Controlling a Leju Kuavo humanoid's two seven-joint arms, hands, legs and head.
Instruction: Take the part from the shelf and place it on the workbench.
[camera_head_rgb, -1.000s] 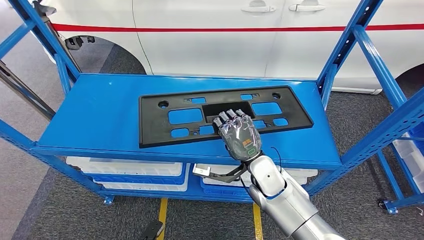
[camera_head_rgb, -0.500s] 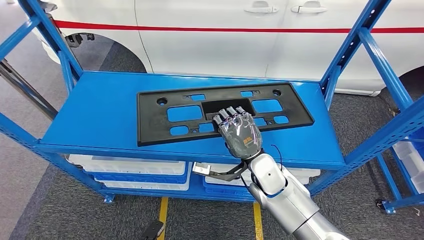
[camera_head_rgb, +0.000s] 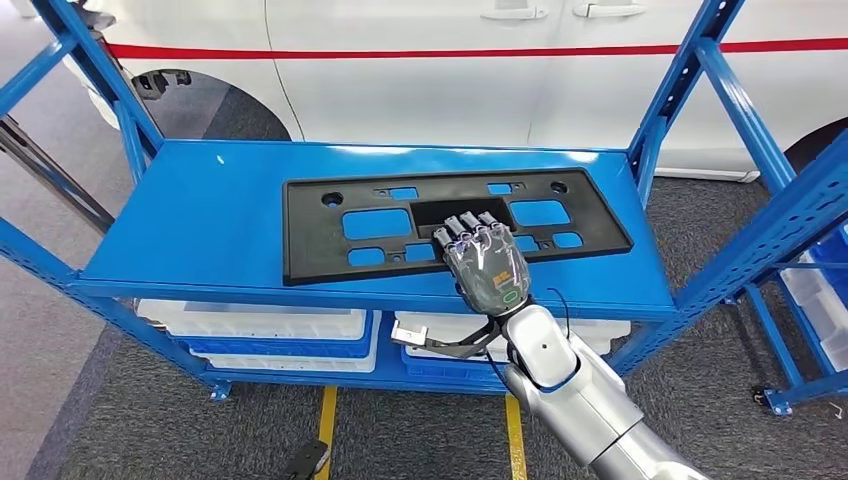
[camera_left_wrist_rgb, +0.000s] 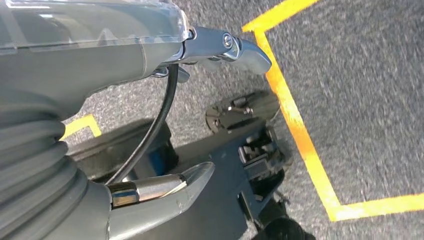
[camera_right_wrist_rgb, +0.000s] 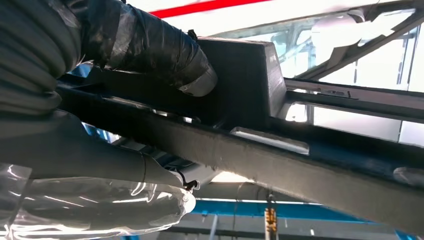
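While the black part (camera_head_rgb: 455, 226) is held up off the top board of the blue shelf (camera_head_rgb: 200, 215), its long side running across the board and its near edge close to the board's front lip, the right hand (camera_head_rgb: 487, 265) has hold of it at the middle of that near edge. From the head view the back of the hand lies over the edge, the fingers (camera_head_rgb: 466, 225) curled side by side onto the part's upper face and reaching to the rim of the sunken dark rectangle at its middle. The right wrist view, looking along the part (camera_right_wrist_rgb: 280, 145) from below, shows the dark taped thumb underneath against the underside of that sunken rectangle and the grey fingers over the upper face, so the part is pinched between them. Blue board shows through the part's cut-outs.

The left hand (camera_left_wrist_rgb: 125, 100) hangs low, its wrist view looking down at grey carpet (camera_left_wrist_rgb: 360, 90) marked with yellow tape lines (camera_left_wrist_rgb: 295, 125). Two silver fingertips (camera_left_wrist_rgb: 240, 50) stand well apart with nothing between them.

Under the top board, white bins (camera_head_rgb: 260, 330) sit on the lower level of the shelf. Behind the shelf stands a white car (camera_head_rgb: 450, 70) with a red stripe along its doors, a dark wheel arch at the left. More blue framing with white bins (camera_head_rgb: 815, 300) stands at the right edge.
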